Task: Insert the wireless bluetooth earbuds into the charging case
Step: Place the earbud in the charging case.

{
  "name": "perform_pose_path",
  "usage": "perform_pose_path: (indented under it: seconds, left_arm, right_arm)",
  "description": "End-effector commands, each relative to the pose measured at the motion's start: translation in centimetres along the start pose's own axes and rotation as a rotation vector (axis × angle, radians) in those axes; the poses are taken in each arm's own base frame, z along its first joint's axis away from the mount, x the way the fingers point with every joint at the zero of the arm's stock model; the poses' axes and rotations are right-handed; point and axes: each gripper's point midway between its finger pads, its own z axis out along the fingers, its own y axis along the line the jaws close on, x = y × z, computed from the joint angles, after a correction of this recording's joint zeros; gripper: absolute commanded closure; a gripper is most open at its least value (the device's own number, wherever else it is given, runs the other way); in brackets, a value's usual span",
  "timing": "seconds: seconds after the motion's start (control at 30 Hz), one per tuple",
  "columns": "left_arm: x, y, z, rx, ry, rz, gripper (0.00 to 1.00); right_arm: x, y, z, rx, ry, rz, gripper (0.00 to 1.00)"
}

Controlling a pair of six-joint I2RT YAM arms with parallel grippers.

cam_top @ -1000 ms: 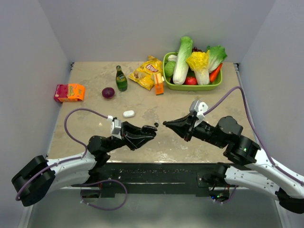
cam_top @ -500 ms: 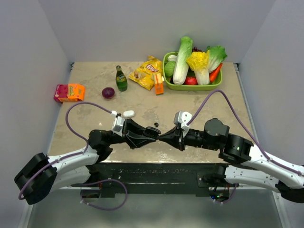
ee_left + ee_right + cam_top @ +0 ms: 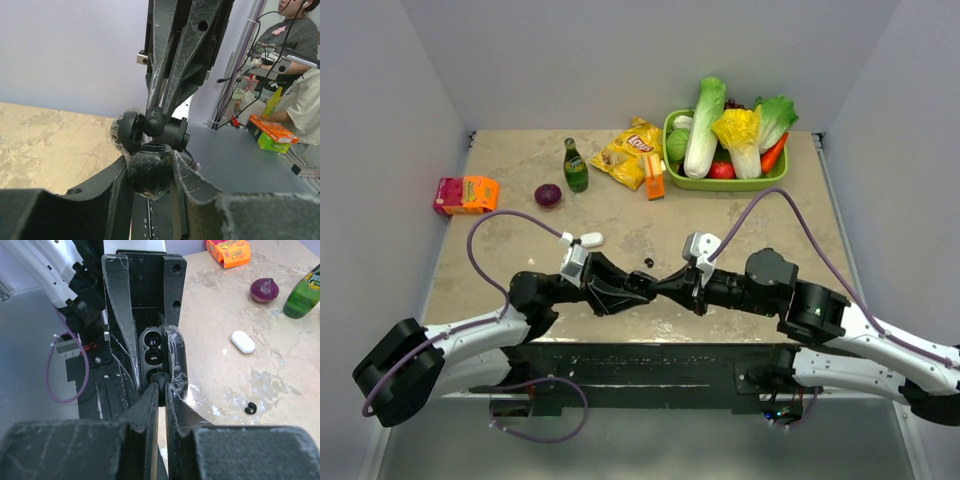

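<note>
My left gripper [image 3: 636,290] [image 3: 150,167] is shut on a black charging case [image 3: 149,172] [image 3: 152,353], whose lid [image 3: 125,131] [image 3: 178,365] stands open. My right gripper [image 3: 660,288] [image 3: 161,388] is shut on a black earbud [image 3: 159,378] [image 3: 154,121]. It holds the bud right at the case's open top, touching its rim. Both grippers meet tip to tip near the table's front middle. A second black earbud [image 3: 648,262] [image 3: 250,408] lies loose on the table just behind them. No white earbuds are visible.
A closed white oval case [image 3: 591,239] [image 3: 243,341] lies behind the left gripper. Farther back are a red onion [image 3: 548,195], a green bottle [image 3: 575,166], a chip bag [image 3: 631,150], an orange box [image 3: 466,194] and a green vegetable basket [image 3: 780,178].
My right arm has swung left with the black earbud until its tips met the case in the left gripper. The left gripper crept slightly right. Both grips stayed shut.
</note>
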Motion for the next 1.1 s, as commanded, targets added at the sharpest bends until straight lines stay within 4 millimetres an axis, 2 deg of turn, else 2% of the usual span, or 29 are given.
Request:
perform_pose_path:
  seconds: [0.0, 0.3, 1.07]
  left_arm:
    - [-2.6, -1.7, 0.5, 0.086, -0.073, 0.078, 1.00]
    - [-3.0, -2.6, 0.3, 0.119, -0.083, 0.101, 1.00]
    - [-3.7, -3.0, 0.7, 0.145, -0.088, 0.114, 1.00]
  right_arm:
    - [-2.1, 0.0, -0.1, 0.003, -0.051, -0.019, 1.00]
    - [-1.5, 0.2, 0.0, -0.009, -0.027, -0.018, 1.00]
    - [0.2, 1.9, 0.4, -0.071, 0.048, -0.023, 1.00]
